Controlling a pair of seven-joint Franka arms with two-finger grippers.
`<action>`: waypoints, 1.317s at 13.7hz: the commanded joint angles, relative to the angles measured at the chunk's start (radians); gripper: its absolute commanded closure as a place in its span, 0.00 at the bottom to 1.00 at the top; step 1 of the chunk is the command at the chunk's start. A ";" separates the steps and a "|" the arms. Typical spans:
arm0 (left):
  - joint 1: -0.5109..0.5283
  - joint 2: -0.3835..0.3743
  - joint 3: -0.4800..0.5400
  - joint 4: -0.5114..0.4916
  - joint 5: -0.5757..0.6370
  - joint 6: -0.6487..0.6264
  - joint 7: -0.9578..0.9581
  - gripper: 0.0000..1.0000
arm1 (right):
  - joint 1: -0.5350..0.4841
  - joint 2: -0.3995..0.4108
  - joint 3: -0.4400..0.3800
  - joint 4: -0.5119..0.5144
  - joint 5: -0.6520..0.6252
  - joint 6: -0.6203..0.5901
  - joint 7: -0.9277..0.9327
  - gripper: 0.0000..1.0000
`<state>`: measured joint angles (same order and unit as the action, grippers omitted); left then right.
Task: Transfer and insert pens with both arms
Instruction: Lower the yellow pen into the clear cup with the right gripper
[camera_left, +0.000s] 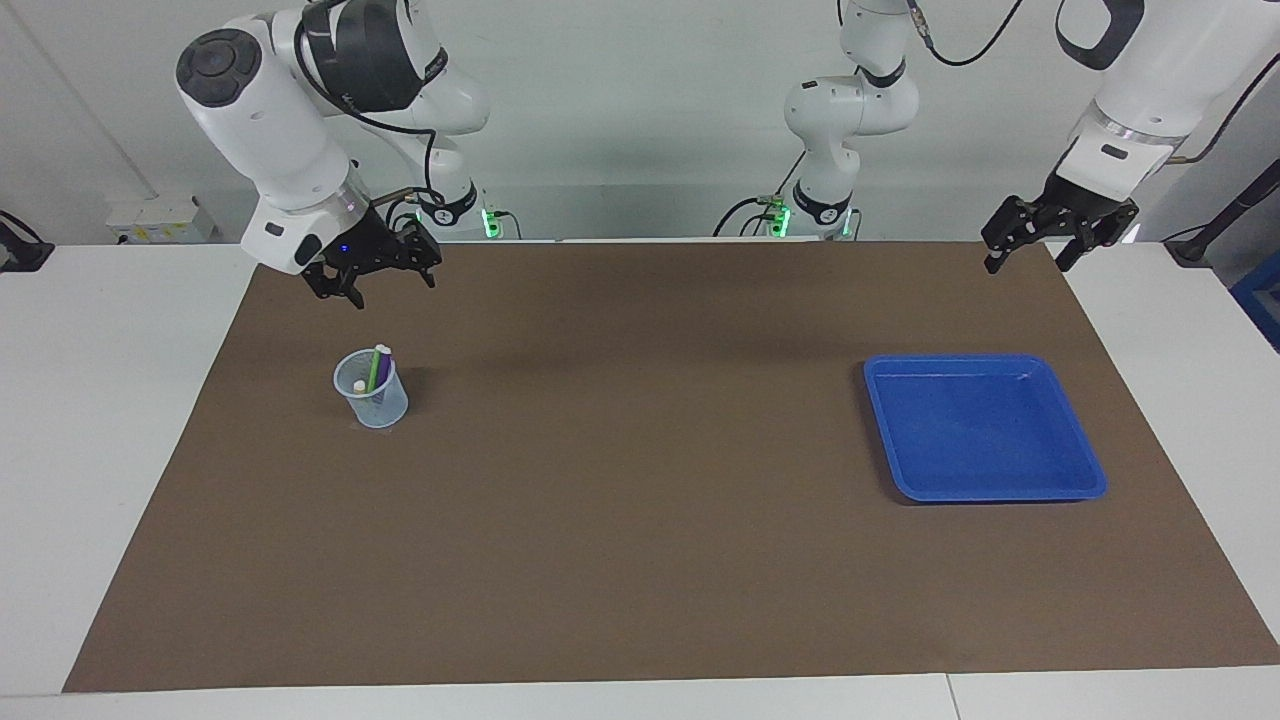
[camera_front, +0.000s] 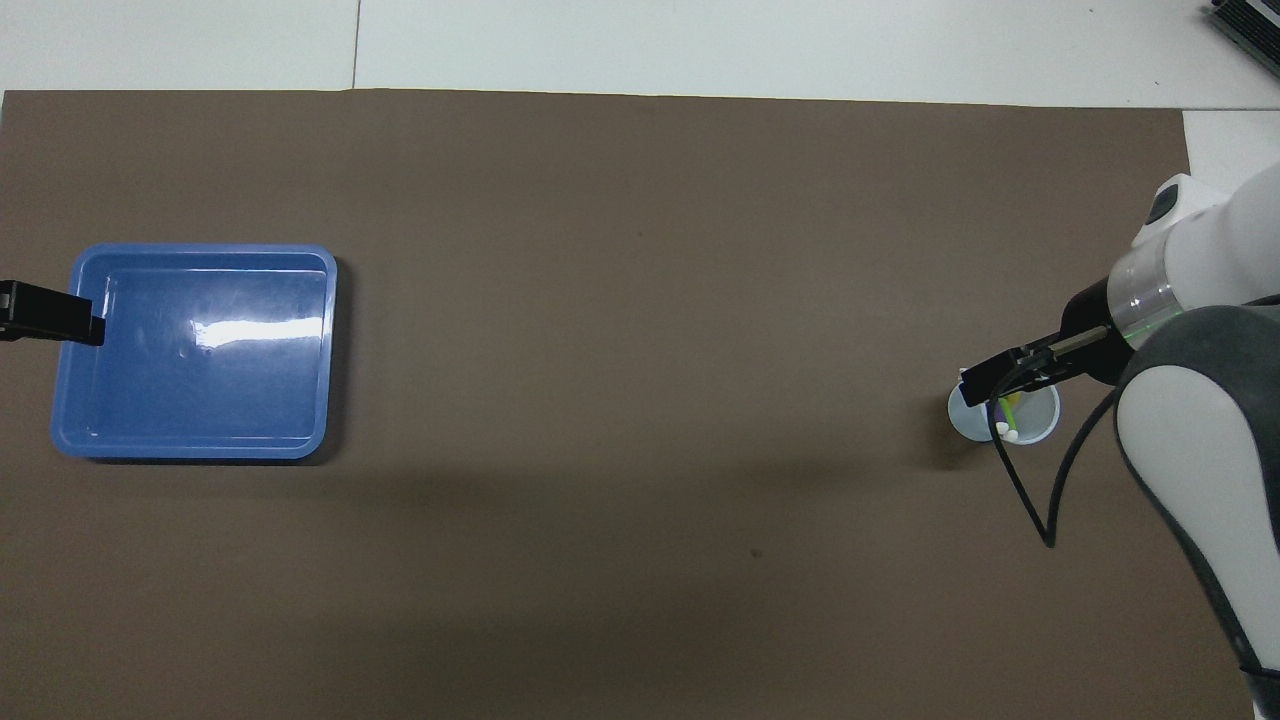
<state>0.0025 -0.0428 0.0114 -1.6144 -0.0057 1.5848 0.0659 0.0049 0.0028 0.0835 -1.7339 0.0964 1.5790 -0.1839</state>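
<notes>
I see right hand (camera_left: 378, 283) released above the cup (camera_left: 372, 391), pens (camera_left: 375, 369) upright inside; left hand (camera_left: 1034, 247) released, waiting over the worktop edge.

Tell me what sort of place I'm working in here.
Probably a robotics lab bench: a white table under a brown mat, two white arms bolted at its edge, and staged props, a cup of pens and a blue tray.

Both arms raised, wrists bent down – left claw (camera_left: 1034, 246) & right claw (camera_left: 378, 279) open, holding nothing.
</notes>
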 joint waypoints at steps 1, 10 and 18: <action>-0.004 -0.006 0.002 -0.012 -0.010 0.004 -0.008 0.00 | 0.007 -0.058 -0.013 -0.078 -0.010 0.038 0.018 0.00; -0.006 -0.019 0.004 -0.005 -0.010 -0.012 -0.008 0.00 | 0.001 -0.052 -0.045 -0.059 -0.020 0.042 0.032 0.00; -0.007 -0.020 0.002 -0.004 -0.010 -0.005 -0.008 0.00 | -0.005 -0.043 -0.074 0.034 -0.021 -0.026 0.072 0.00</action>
<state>0.0026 -0.0491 0.0098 -1.6139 -0.0057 1.5843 0.0659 0.0055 -0.0295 0.0185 -1.7481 0.0904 1.6172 -0.1313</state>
